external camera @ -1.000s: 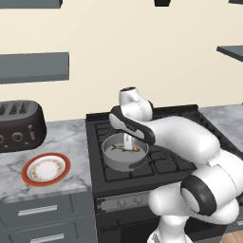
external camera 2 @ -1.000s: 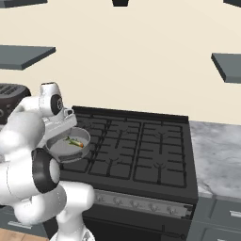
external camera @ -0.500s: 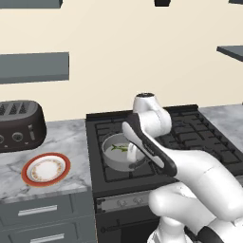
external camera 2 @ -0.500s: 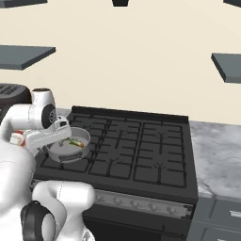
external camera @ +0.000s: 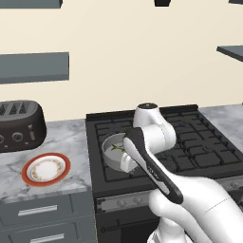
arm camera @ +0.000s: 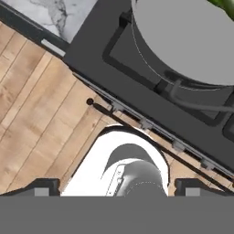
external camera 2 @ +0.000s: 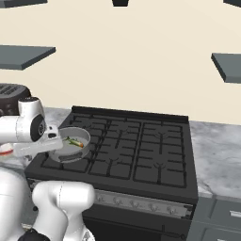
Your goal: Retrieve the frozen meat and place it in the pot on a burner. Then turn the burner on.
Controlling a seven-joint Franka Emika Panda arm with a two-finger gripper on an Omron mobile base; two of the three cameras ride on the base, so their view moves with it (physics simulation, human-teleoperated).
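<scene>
The frozen meat (external camera: pixel 116 148), a small greenish fish with an orange tail, lies inside the pot (external camera: pixel 110 162). The round grey pot sits on the front-left burner (external camera 2: pixel 70 163) of the black cooktop. In the right base view the fish (external camera 2: pixel 74 142) shows in the pot (external camera 2: pixel 66 155) just past my forearm. In the hand view my gripper (arm camera: pixel 116 189) is open, its tips far apart with nothing between them. It looks down from over the stove's front edge, with the pot (arm camera: pixel 192 41) ahead and a green sliver of the fish (arm camera: pixel 226 7) at the top right.
A row of knobs (external camera 2: pixel 134 204) runs along the stove's front panel. A white plate with a red-orange rim (external camera: pixel 46 169) lies on the marble counter to the left, and a dark toaster (external camera: pixel 19 126) stands behind it. Wooden floor (arm camera: pixel 41 105) lies below the stove front.
My arm has swung up and back from over the pot toward the stove's front edge. The fish stays in the pot and the gripper stays open.
</scene>
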